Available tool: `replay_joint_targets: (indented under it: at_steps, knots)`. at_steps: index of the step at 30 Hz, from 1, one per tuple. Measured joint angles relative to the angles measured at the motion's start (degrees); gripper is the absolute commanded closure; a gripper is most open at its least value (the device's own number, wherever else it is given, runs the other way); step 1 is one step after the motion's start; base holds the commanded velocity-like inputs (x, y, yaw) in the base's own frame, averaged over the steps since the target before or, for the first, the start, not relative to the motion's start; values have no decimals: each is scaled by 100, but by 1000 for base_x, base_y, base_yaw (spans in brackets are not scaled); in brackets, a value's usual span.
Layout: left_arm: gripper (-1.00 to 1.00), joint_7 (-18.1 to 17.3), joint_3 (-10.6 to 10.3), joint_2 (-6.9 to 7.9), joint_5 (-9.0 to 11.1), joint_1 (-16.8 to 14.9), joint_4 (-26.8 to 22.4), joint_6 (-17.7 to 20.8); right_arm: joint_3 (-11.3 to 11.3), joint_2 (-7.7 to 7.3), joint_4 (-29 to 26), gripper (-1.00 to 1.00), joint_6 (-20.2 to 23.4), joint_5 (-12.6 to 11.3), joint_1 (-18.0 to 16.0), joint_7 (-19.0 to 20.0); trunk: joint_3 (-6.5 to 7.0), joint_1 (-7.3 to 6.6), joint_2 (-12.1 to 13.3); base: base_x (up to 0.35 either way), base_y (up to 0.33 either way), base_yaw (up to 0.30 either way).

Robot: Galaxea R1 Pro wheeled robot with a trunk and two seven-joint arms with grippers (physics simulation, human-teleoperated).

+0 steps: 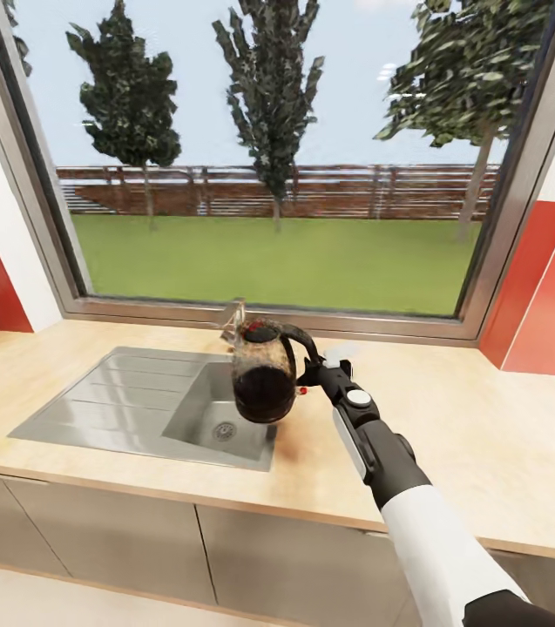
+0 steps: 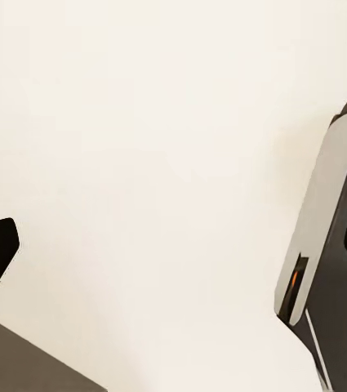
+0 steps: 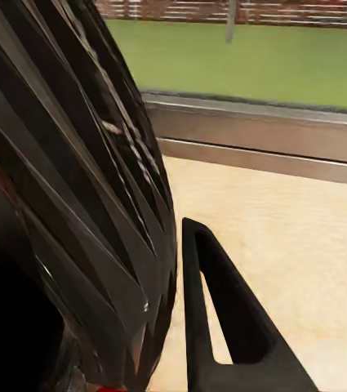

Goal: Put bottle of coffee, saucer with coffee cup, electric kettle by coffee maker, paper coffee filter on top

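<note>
Right gripper (image 1: 310,376) is clamping the black loop handle of the electric kettle (image 1: 262,379), carrying it upright with its body hanging over the sink (image 1: 142,405) edge, on the far side of the gripper from the arm. The wood-tone table (image 1: 477,435) is lying open beside and below. Left gripper (image 2: 320,253): open and empty.

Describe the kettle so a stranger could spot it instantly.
Find the big window, then the steel sink in the light wood countertop below it. Over the basin's right edge, the right end effector holds the rounded clear glass kettle, black-lidded with a black loop handle.
</note>
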Motion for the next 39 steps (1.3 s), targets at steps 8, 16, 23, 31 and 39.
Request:
replay_joint_targets:
  at_steps: [8,16,23,31,39]
  knots:
    - [-100,-2,12,-9,-3,-2,-9,0,0,0,0,100,2,-117,2,0,0,0,0,0,303,0]
    - [-100,5,12,-9,-3,-2,-9,0,11,14,-6,100,2,-133,5,5,0,0,0,0,303,0]
    - [-100,7,12,-9,-3,-3,-9,0,17,18,1,100,2,-138,9,8,0,0,0,0,303,0]
    - [-100,7,12,-9,-3,-3,-9,0,18,18,1,100,1,-138,9,8,3,0,0,0,303,30]
    - [-100,3,12,-9,-3,-2,-9,1,10,19,6,100,2,-136,7,8,53,0,0,0,216,141]
